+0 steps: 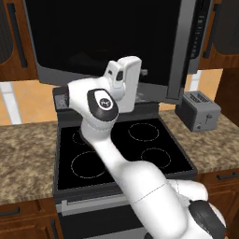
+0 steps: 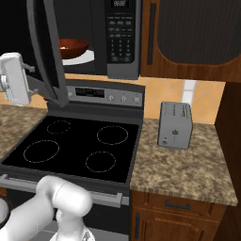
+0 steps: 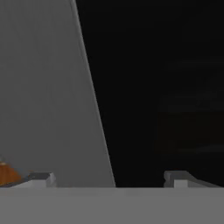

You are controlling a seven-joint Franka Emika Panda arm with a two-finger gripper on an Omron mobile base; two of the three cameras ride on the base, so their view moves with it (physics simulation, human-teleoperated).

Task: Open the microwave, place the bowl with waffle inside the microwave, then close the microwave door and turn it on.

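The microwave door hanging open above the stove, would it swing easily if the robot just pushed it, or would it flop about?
The microwave door looks like a stiff framed glass panel, so it probably swings as one rigid piece. It stands partly open, so a sideways push should likely close it over the bowl. The open gripper faces its smooth surface, where fingers might slide.

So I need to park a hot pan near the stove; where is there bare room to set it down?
The granite counter in front of the toaster is bare, as is the counter left of the stove. All four burners are free. It is crowded at the stove's back, under the swung-out microwave door.
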